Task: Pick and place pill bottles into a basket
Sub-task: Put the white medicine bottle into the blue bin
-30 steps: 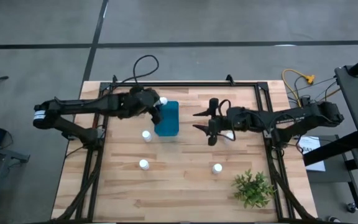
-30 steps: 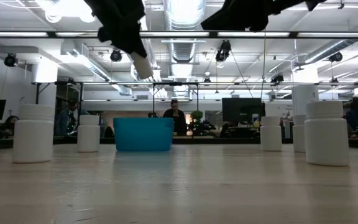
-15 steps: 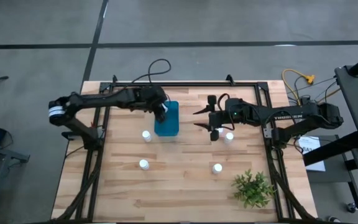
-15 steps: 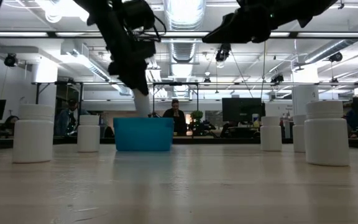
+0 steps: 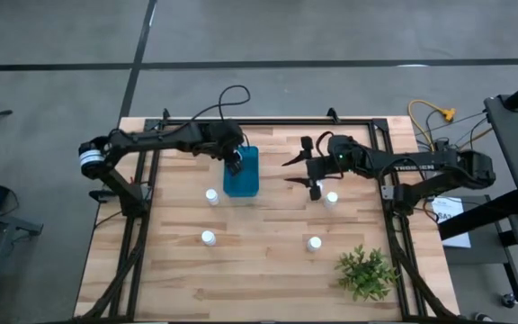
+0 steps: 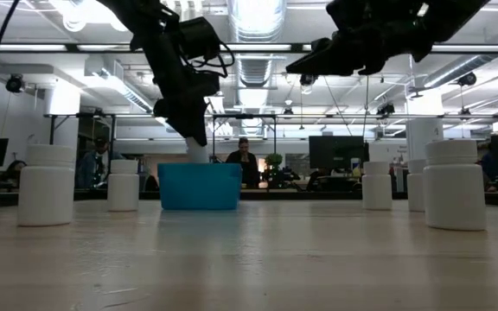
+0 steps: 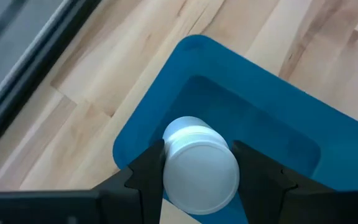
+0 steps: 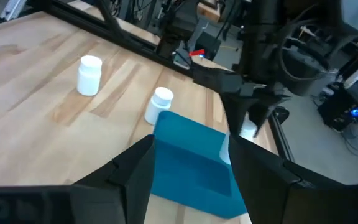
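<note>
Left tool (image 7: 197,171) pinching a bottle (image 7: 199,167) over the basket (image 7: 278,143); right tool (image 5: 311,173) spread, empty, above wooden desk (image 5: 268,261). Industrial room behind.

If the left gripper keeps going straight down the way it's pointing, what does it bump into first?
Probably the floor of the blue basket. The left gripper points down into it, holding a white pill bottle, so the bottle would likely touch first. The part of the basket in view looks empty.
</note>
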You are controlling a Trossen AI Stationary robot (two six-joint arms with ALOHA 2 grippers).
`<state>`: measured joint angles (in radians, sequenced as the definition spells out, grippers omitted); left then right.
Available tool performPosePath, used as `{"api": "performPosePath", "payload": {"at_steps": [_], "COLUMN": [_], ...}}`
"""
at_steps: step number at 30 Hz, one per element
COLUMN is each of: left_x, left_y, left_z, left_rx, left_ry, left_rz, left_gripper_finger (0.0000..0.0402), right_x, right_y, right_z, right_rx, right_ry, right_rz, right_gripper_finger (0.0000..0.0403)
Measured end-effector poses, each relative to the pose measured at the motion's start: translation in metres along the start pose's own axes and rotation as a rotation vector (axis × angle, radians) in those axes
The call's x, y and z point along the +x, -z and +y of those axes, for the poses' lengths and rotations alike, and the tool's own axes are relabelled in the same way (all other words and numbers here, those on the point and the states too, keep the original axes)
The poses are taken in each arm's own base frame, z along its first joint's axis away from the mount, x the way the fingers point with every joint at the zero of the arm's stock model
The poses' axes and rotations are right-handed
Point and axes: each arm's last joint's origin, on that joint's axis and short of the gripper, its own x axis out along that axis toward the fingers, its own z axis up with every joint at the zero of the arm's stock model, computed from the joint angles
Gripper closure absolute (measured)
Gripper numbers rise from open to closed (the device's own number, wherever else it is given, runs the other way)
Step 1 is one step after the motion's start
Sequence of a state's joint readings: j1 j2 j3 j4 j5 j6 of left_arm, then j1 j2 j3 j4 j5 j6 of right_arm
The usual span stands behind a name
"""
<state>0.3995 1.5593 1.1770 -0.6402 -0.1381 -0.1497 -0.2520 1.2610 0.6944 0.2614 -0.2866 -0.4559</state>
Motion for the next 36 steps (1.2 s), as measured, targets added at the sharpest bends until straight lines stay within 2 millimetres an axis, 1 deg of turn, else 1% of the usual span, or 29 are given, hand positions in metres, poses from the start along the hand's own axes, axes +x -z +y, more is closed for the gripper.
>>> {"api": "performPosePath", "payload": {"at_steps": [4,10,16,21,28,31,36], "left_x": [0.002,0.004,0.015,0.029,0.049,0.053,0.053], "left_y": [0.001,0.001,0.002,0.000,0.003,0.004,0.003], "left_z": [0.004,0.012,0.015,0.013,0.013,0.013,0.014], "left_rx": [-0.010,-0.029,-0.037,-0.034,-0.025,-0.024,-0.028], "left_ry": [0.002,-0.010,-0.017,-0.013,-0.022,-0.023,-0.024], "left_rz": [0.018,0.039,0.077,0.102,0.161,0.167,0.163], "left_gripper_finger": [0.0256,0.0256,0.0256,0.0256,0.0256,0.0256,0.0256], "right_x": [-0.002,-0.002,-0.002,-0.002,-0.002,-0.002,-0.002], "right_y": [0.008,0.009,0.009,0.009,0.009,0.009,0.009], "right_z": [-0.003,-0.003,-0.003,-0.003,-0.003,-0.003,-0.003], "right_rx": [0.011,0.009,0.007,0.007,0.007,0.008,0.009], "right_ry": [0.000,0.000,0.000,0.000,0.000,0.000,0.000], "right_rz": [-0.012,-0.009,-0.009,-0.009,-0.009,-0.008,-0.008], "right_gripper_finger": [0.0209,0.0209,0.0209,0.0209,0.0209,0.0209,0.0209]}}
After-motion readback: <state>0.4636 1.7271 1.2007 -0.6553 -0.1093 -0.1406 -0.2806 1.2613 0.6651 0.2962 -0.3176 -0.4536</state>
